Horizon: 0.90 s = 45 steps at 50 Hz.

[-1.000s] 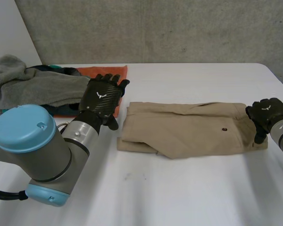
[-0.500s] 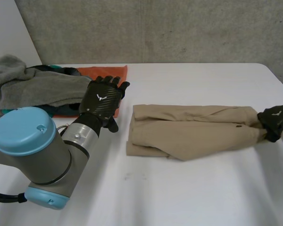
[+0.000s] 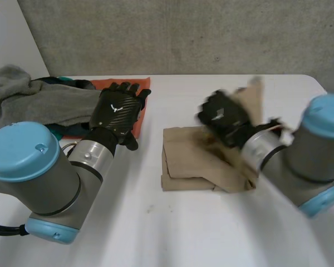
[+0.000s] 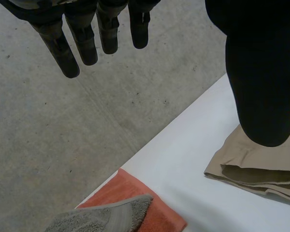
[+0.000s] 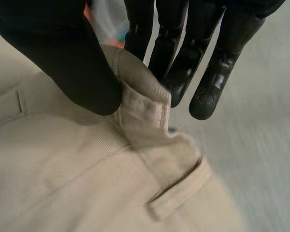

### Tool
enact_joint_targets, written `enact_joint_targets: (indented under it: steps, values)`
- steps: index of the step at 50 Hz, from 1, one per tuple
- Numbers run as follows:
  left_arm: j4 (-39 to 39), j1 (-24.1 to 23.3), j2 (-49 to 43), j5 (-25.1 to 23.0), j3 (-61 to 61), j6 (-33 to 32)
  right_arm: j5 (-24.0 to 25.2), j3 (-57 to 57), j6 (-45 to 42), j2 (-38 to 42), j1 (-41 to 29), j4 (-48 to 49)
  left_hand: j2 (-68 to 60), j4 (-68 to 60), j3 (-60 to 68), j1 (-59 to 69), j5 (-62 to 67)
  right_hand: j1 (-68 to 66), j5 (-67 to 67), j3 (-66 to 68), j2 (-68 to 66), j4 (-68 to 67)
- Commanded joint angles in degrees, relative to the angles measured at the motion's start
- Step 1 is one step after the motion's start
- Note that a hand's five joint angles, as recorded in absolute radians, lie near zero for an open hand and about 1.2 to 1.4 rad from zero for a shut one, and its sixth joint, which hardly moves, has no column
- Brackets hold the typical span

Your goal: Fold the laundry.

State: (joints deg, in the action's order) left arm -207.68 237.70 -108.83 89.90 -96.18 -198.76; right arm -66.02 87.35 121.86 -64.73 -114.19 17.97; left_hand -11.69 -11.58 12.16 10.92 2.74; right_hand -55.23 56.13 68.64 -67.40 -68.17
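1. The tan trousers (image 3: 195, 167) lie folded in layers on the white table (image 3: 156, 233). They sit near its middle, a little toward three o'clock.
2. The right hand (image 3: 225, 118) is over the twelve o'clock side of the trousers. It holds one end of the tan cloth raised off the folded stack, and a flap of that cloth stands up at one o'clock of the hand.
3. In the right wrist view the thumb (image 5: 63, 53) and the fingers (image 5: 183, 72) pinch the trousers' waistband between them, so this hand is gripping the garment. A belt loop (image 5: 176, 191) lies on the cloth just past the fingertips.
4. The left hand (image 3: 119, 111) is at nine o'clock of the trousers and apart from them. Its fingers are straight and spread and it holds nothing. Its fingertips reach over the edge of an orange cloth (image 3: 100, 84).
5. In the left wrist view the fingers are straight and the thumb stands off to the side with nothing between them. A folded corner of the trousers, with stacked edges, lies on the table beyond the thumb tip.
6. A grey towel (image 3: 39, 103) is heaped at ten o'clock of the trousers, near the table's far left corner, and it lies partly on the orange cloth. The left wrist view shows the towel's end resting on that cloth.
7. A grey concrete wall (image 3: 183, 33) rises behind the table's twelve o'clock edge.
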Motion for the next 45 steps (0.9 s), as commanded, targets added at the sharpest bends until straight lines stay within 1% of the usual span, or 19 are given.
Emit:
enact_joint_targets:
  steps: [1, 2, 3, 5, 6, 9, 10, 11, 12, 13, 14, 15, 17, 18, 23, 29, 33, 39, 45]
  values:
    - [0.1, 0.2, -0.1, 1.1, 2.3, 3.0, 6.2, -0.2, -3.5, 7.8, -7.9, 0.6, 1.7, 1.6, -2.2, -0.9, -2.7, -24.8, 13.9, 11.4, -12.6, -11.8]
    - [0.2, 0.2, -0.1, 1.6, 2.8, 3.5, 6.1, -0.4, -3.4, 8.3, -8.2, 0.5, 1.7, 1.6, -2.2, -0.9, -2.7, -24.8, 13.9, 11.4, -12.6, -11.8]
    - [0.3, 0.3, -0.2, 1.9, 3.4, 3.9, 5.3, -0.7, -2.9, 8.7, -8.6, 0.3, 1.7, 1.6, -2.2, -0.9, -2.7, -18.3, 7.4, 4.9, -6.2, -5.4]
    - [0.7, 0.3, -0.3, 3.2, 5.5, 4.8, 4.1, -0.8, -1.5, 8.6, -8.8, 0.1, 1.7, 1.6, -2.2, -0.9, -2.7, 15.0, -25.9, -28.4, 27.2, 28.0]
    - [0.7, 0.3, -0.3, 3.5, 6.3, 5.0, 2.3, -0.8, 1.6, 8.1, -8.8, 0.1, 1.7, 1.6, -2.2, -0.9, -2.7, 45.2, -56.1, -58.6, 57.4, 58.2]
    - [1.2, 0.1, -1.0, 5.0, 9.7, 5.1, -0.5, -1.1, 10.9, 6.0, -8.2, 0.1, 1.7, 1.6, -2.2, -0.9, -2.7, 45.2, -56.1, -58.6, 57.4, 58.2]
    - [1.5, 0.0, -1.2, 5.4, 10.5, 5.0, -2.5, -1.7, 19.2, 3.2, -7.5, 0.1, 1.6, 1.5, -2.1, -0.9, -2.7, 45.2, -56.1, -58.6, 57.4, 58.2]
    - [2.0, -0.4, -2.0, 5.8, 12.3, 5.0, -3.3, -1.9, 23.9, 1.4, -7.3, 0.0, 1.6, 1.5, -2.1, -0.9, -2.7, 45.2, -56.1, -58.6, 57.4, 58.2]
    - [2.6, -0.7, -3.0, 5.9, 14.2, 5.0, -4.3, -1.9, 33.3, -2.4, -6.3, -0.4, 1.5, 1.4, -1.9, -0.7, -2.5, 45.2, -56.1, -58.6, 57.4, 58.2]
    - [3.3, -1.0, -4.0, 6.0, 16.0, 5.0, -4.6, -2.0, 37.2, -3.3, -6.1, -0.6, 1.3, 1.2, -1.8, -0.5, -2.4, 45.2, -56.1, -58.6, 57.4, 58.2]
    - [4.1, -1.6, -4.9, 6.0, 17.8, 5.0, -4.9, -2.3, 45.3, -6.3, -5.0, -1.7, 1.3, 1.2, -1.8, -0.5, -2.4, 45.2, -56.1, -58.6, 57.4, 58.2]
    - [4.8, -2.1, -5.6, 6.0, 19.0, 5.1, -5.3, -2.4, 50.1, -7.7, -3.7, -2.7, 1.3, 1.2, -1.8, -0.5, -2.4, 45.2, -56.1, -58.6, 57.4, 58.2]
    - [6.1, -3.4, -7.1, 6.0, 21.5, 5.1, -5.3, -2.4, 56.8, -10.5, 0.3, -5.6, 1.5, 1.4, -1.9, -0.7, -2.5, 45.2, -56.1, -58.6, 57.4, 58.2]
    - [7.1, -4.6, -9.0, 5.9, 24.2, 5.1, -5.1, -2.5, 57.9, -11.3, 1.8, -6.8, 1.3, 1.2, -1.8, -0.5, -2.4, 45.2, -56.1, -58.6, 57.4, 58.2]
    - [10.3, -8.1, -16.3, 5.5, 32.9, 5.0, -5.7, -5.1, 57.8, -11.1, 8.4, -14.3, 0.6, 0.5, -1.1, 0.1, -1.7, 45.2, -56.1, -58.6, 57.4, 58.2]
    - [16.5, -11.6, -26.2, 5.2, 44.7, 5.0, -7.1, -13.0, 54.2, -1.7, 8.6, -22.2, 0.1, 0.0, -0.6, 0.6, -1.2, 45.2, -56.1, -58.6, 57.4, 58.2]
    - [21.2, -13.3, -31.0, 5.2, 49.1, 5.1, -7.3, -17.9, 50.9, 4.2, 8.5, -26.2, 0.1, 0.0, -0.6, 0.6, -1.2, 45.2, -56.1, -58.6, 57.4, 58.2]
    - [26.5, -13.9, -34.2, 6.0, 49.9, 5.1, -6.6, -22.0, 44.0, 10.6, 8.0, -28.2, 0.0, -0.1, -0.4, 0.8, -1.0, 45.2, -56.1, -58.6, 57.4, 58.2]
    - [31.7, -13.7, -35.0, 8.9, 49.4, 4.4, -7.3, -24.2, 37.8, 15.2, 7.2, -28.2, -0.9, -1.0, 0.4, 1.6, -0.2, 45.2, -56.1, -58.6, 57.4, 58.2]
